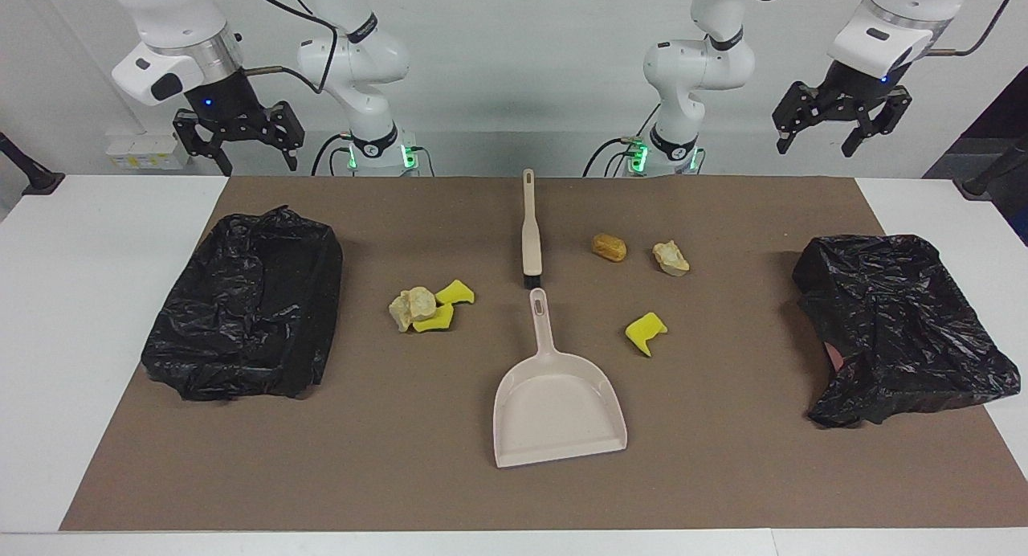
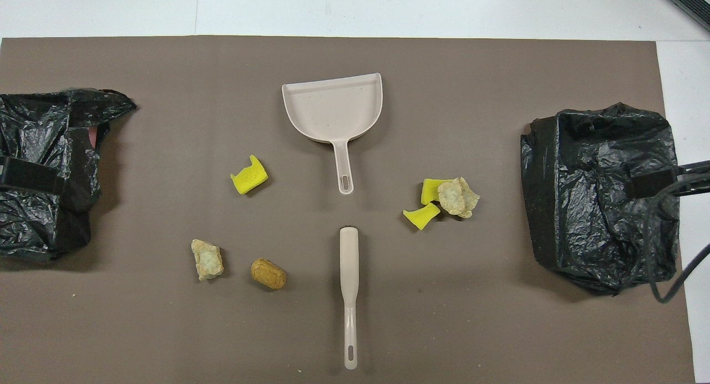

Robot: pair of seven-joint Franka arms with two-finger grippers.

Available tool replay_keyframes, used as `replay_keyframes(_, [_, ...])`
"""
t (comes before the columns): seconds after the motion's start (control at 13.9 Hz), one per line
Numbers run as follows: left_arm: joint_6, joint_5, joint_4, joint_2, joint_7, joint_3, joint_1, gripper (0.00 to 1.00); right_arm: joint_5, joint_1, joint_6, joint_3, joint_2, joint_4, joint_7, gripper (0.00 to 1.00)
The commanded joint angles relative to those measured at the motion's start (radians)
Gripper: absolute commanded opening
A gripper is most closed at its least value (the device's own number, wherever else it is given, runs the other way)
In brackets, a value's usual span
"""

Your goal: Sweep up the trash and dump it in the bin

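Note:
The trash lies scattered on the brown mat. A beige foam lump rests on yellow sponge pieces toward the right arm's end. An orange-brown lump, another beige lump and a yellow sponge piece lie toward the left arm's end. One black-lined bin stands at the right arm's end, and a second bin at the left arm's end. My right gripper and left gripper hang open and empty, high over the bins at the two ends.
A beige dustpan lies mid-mat, its handle pointing toward the robots. A beige brush lies in line with it, nearer to the robots. White tabletop borders the mat.

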Motion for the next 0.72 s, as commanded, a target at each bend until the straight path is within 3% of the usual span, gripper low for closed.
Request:
replay_keyframes(0.0, [-0.018,-0.011,-0.024,-0.027,0.018,-0.004,0.018,1.00,0.000,-0.016,-0.012,0.009,-0.019,-0.017,-0.012,1.00])
replay_keyframes(0.65, [-0.018,-0.007,-0.030,-0.030,0.006,-0.004,0.030,1.00,0.000,-0.016,-0.013,0.009,-0.022,-0.024,-0.011,1.00])
